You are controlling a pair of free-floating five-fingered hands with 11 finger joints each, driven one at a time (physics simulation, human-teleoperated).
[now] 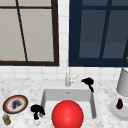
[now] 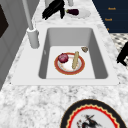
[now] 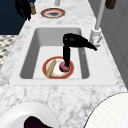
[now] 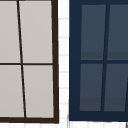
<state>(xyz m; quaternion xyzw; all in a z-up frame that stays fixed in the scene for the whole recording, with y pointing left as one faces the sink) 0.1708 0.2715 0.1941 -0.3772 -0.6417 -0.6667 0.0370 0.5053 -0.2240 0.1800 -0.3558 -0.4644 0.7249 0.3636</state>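
Observation:
My right hand (image 1: 88,81) floats over the sink's back right corner, close to the faucet (image 1: 67,79), fingers straight and holding nothing. It also appears in the left side view as the hand on the left and in the right side view as the right hand (image 3: 75,41). My left hand (image 1: 37,110) hangs at the sink's front left corner with relaxed fingers, empty; the left hand (image 3: 23,8) is near a small jar (image 3: 32,9). In the sink (image 2: 47,50) lies a red-rimmed plate (image 2: 81,67) carrying a dark red round vegetable (image 2: 63,58) and a tan stick (image 2: 75,60).
A big red ball (image 1: 67,115) covers the sink's front edge in the front view. A patterned plate (image 1: 15,104) and a jar (image 1: 6,120) sit on the left counter. On the right counter stand a white plate (image 1: 113,110) with an eggplant (image 1: 119,103) and a pale container (image 1: 123,82).

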